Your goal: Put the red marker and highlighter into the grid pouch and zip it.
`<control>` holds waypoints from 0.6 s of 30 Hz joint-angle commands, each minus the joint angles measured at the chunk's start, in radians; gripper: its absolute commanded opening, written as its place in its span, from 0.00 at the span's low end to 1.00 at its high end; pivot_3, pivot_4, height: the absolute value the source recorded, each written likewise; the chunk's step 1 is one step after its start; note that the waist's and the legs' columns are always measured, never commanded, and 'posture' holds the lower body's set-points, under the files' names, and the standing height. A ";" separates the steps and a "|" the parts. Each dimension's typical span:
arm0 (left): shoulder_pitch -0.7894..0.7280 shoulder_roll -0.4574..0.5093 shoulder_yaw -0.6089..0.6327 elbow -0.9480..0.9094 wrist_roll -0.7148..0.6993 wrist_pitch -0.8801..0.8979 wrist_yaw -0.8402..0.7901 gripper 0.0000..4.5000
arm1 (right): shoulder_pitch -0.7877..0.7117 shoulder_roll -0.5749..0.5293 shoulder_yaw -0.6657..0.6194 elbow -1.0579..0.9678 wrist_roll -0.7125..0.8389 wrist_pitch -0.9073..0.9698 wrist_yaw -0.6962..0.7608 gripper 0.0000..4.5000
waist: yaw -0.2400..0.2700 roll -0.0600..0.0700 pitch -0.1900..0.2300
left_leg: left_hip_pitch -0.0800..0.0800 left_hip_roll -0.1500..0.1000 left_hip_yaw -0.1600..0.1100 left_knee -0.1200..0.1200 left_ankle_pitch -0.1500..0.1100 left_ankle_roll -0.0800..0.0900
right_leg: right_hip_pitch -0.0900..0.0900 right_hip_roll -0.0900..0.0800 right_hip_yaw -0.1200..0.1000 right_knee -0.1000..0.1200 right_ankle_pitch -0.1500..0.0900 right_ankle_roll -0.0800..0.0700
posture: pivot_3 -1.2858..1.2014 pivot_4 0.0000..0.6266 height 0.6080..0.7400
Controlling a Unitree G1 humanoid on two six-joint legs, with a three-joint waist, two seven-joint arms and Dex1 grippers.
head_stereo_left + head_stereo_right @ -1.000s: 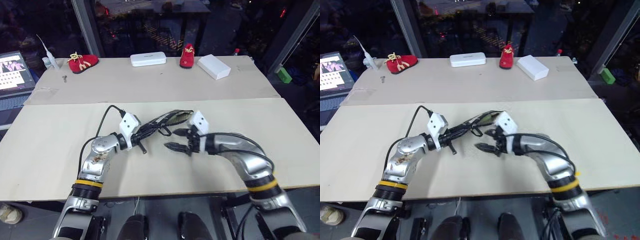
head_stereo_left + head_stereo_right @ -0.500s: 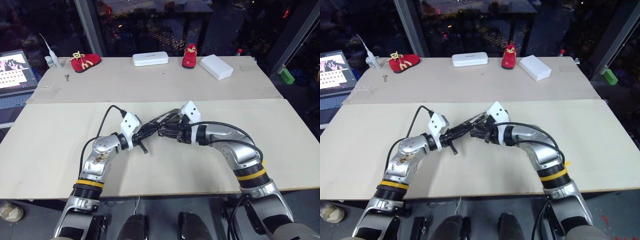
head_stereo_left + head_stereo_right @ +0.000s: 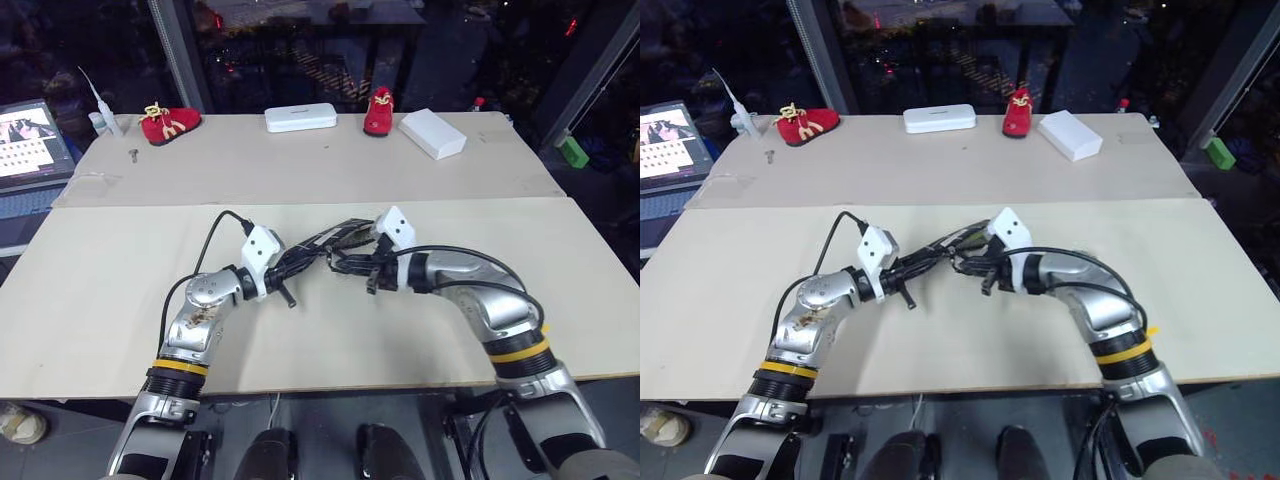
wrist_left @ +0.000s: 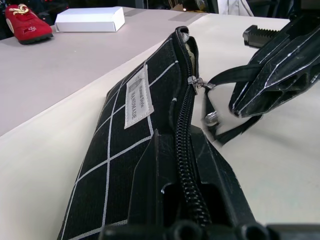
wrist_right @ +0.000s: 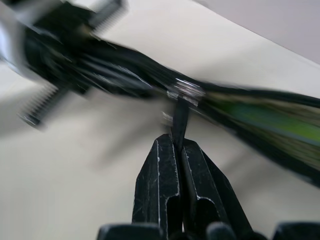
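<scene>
The left gripper (image 3: pixel 283 268) is clenched on the near end of the pouch (image 4: pixel 131 125) and holds it edge-up above the table (image 3: pixel 120 300), with the zipper on top. Just right of it, the right gripper (image 5: pixel 178 147) is pinched on the black cord loop (image 4: pixel 220 107) that hangs from the zipper slider (image 5: pixel 185 92). The zipper is closed on the left gripper's side of the slider; beyond it the pouch is open, and something green, the highlighter (image 5: pixel 280 120), shows inside. The marker I cannot make out. At the far edge lie two white boxes (image 3: pixel 298 118) and two red shoes (image 3: pixel 168 123).
</scene>
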 commanded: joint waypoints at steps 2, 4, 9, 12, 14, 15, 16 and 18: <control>0.001 0.005 0.011 -0.037 -0.015 -0.012 0.004 0.00 | -0.048 -0.118 -0.103 0.135 -0.056 -0.116 0.014 0.01 | 0.003 0.000 0.000 | 0.000 0.000 0.000 0.000 0.000 0.000 | 0.000 0.000 0.000 0.000 0.000 0.000 | 0.52 0.24 1.00; 0.002 0.004 0.010 -0.037 -0.015 -0.012 0.004 0.00 | -0.064 -0.152 -0.121 0.195 -0.072 -0.154 0.024 0.01 | -0.001 0.000 0.000 | 0.000 0.001 0.000 0.000 0.000 0.000 | 0.000 0.001 0.001 0.000 0.000 0.000 | 0.52 0.24 1.00; -0.001 0.002 0.007 -0.032 -0.015 -0.014 0.005 0.00 | -0.071 -0.167 -0.152 0.229 -0.046 -0.160 0.056 0.01 | -0.008 0.000 0.000 | 0.001 0.001 0.001 0.000 0.000 0.000 | 0.000 0.003 0.002 0.000 0.000 0.000 | 0.52 0.24 1.00; -0.006 0.001 0.007 -0.027 -0.015 -0.017 0.005 0.00 | -0.046 -0.163 -0.148 0.204 -0.039 -0.168 0.076 0.01 | -0.010 0.000 0.000 | 0.001 0.002 0.001 0.000 0.000 0.000 | 0.000 0.002 0.002 0.000 0.000 0.000 | 0.52 0.24 1.00; -0.009 0.001 0.009 -0.025 -0.017 -0.018 0.007 0.00 | -0.065 -0.150 -0.167 0.258 -0.056 -0.173 0.032 0.01 | -0.009 0.000 0.000 | 0.001 0.001 0.001 0.000 0.000 0.000 | 0.000 0.002 0.002 0.000 0.000 0.000 | 0.52 0.24 1.00; -0.008 0.001 0.009 -0.026 -0.017 -0.018 0.007 0.00 | -0.075 -0.149 -0.177 0.286 -0.064 -0.179 0.017 0.01 | -0.008 0.000 0.000 | 0.001 0.001 0.001 0.000 0.000 0.000 | 0.000 0.002 0.002 0.000 0.000 0.000 | 0.52 0.24 1.00; -0.007 0.001 0.009 -0.026 -0.017 -0.019 0.007 0.00 | -0.076 -0.151 -0.181 0.299 -0.067 -0.186 0.018 0.01 | -0.007 0.000 0.000 | 0.001 0.001 0.001 0.000 0.000 0.000 | 0.000 0.001 0.002 0.000 0.000 0.000 | 0.52 0.24 1.00; -0.004 0.002 0.008 -0.026 -0.018 -0.021 0.005 0.00 | -0.067 -0.156 -0.184 0.288 -0.055 -0.185 0.038 0.01 | -0.006 0.000 0.000 | 0.001 0.001 0.001 0.000 0.000 0.000 | 0.000 0.001 0.002 0.000 0.000 0.000 | 0.52 0.24 1.00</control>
